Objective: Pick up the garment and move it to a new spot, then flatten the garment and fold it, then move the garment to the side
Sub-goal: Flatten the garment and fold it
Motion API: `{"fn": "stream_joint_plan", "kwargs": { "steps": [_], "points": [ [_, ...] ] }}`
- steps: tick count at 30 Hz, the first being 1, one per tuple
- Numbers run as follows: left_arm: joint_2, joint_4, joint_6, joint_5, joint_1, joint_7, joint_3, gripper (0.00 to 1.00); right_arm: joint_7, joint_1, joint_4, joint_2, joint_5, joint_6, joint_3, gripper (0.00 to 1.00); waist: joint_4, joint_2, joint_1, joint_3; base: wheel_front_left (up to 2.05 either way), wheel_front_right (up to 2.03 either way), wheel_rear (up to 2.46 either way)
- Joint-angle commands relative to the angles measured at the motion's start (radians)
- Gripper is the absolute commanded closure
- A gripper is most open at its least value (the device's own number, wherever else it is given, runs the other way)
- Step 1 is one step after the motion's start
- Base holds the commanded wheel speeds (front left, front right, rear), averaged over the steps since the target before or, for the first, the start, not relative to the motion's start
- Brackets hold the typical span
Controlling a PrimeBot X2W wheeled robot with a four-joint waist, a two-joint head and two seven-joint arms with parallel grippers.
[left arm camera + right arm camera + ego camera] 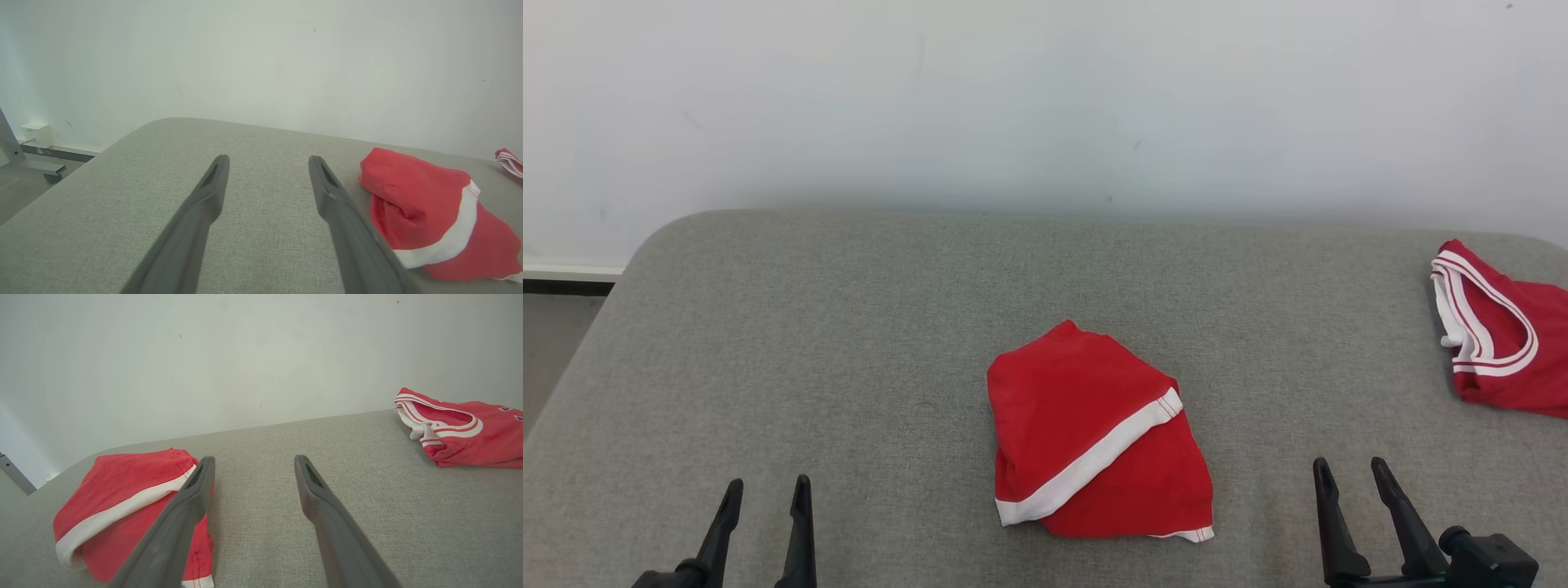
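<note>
A red garment with a white band lies folded in a compact bundle at the middle of the grey padded table. My left gripper stands open at the lower left, well apart from the garment, nothing between its fingers. In the left wrist view the garment lies to the right of the open left gripper. My right gripper stands open at the lower right, empty, a short way right of the garment. In the right wrist view the garment sits left of the open right gripper, partly behind its left finger.
A second red garment with white-striped trim lies at the table's far right edge, also visible in the right wrist view as the striped garment. A white wall rises behind the table. The table's left edge drops to the floor.
</note>
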Motion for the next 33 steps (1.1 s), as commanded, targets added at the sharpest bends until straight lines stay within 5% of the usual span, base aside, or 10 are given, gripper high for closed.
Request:
{"fn": "stream_joint_plan", "kwargs": {
  "steps": [1, 17, 33],
  "points": [
    [-0.002, -0.008, 0.003, 0.012, 0.011, 0.0, 0.002, 0.0, 0.0, 0.008, -0.006, 0.004, -0.011, -0.003, -0.002, 0.0, -0.005, 0.0, 0.0001, -0.001, 0.0, 0.0, 0.0],
    [-0.012, -0.037, -0.01, 0.038, -0.001, 0.0, 0.002, 0.0, 0.014, -0.033, 0.099, -0.009, -0.015, -0.003, 0.072, 0.0, 0.016, 0.0, 0.0001, -0.002, 0.0, 0.0, 0.0],
    [-0.007, -0.021, -0.024, 0.045, -0.027, 0.0, -0.008, 0.0, 0.01, -0.164, 0.432, 0.021, 0.026, -0.003, 0.174, 0.0, 0.104, 0.0, 0.0001, 0.035, 0.0, 0.0, 0.0]
  ]
}}
